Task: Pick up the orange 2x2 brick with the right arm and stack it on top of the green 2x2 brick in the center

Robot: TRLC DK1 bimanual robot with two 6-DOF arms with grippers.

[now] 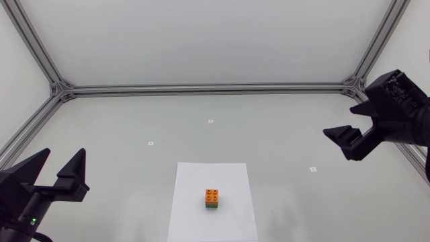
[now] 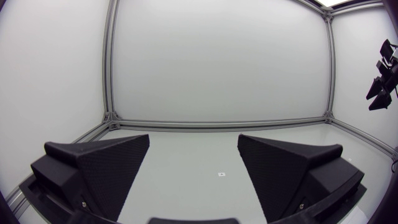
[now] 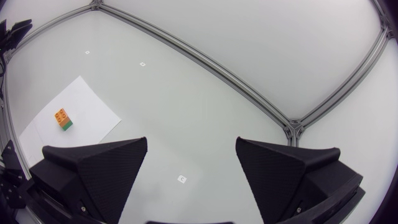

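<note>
Space shows between the 2 broad wedge fingers of my matte black right gripper (image 1: pixel 339 121): it is spread wide and grips nothing, hanging above the table's right side. From overhead, the orange 2x2 plastic brick (image 1: pixel 213 195) lies at about 8 o'clock from it, well apart, seated on top of the green 2x2 plastic brick (image 1: pixel 212 206) on the white paper sheet (image 1: pixel 201 175). By my reading, the stacking is done. My matte black left gripper (image 1: pixel 66 153) sits at about 9 o'clock from the stack, also spread and empty.

Risk now is mostly my own doing. A low sweep across the sheet could clip the stack, topple it, or drag the paper from under it. I cannot tell whether the orange studs are pressed fully home, so a slight knock might part the 2 bricks.

Close at 1 o'clock from my right gripper stands the silver aluminium frame rail (image 1: pixel 376 50), so a retreat that way is tight. Toward 9 o'clock the grey tabletop (image 1: pixel 269 134) offers open room, provided I keep height.
</note>
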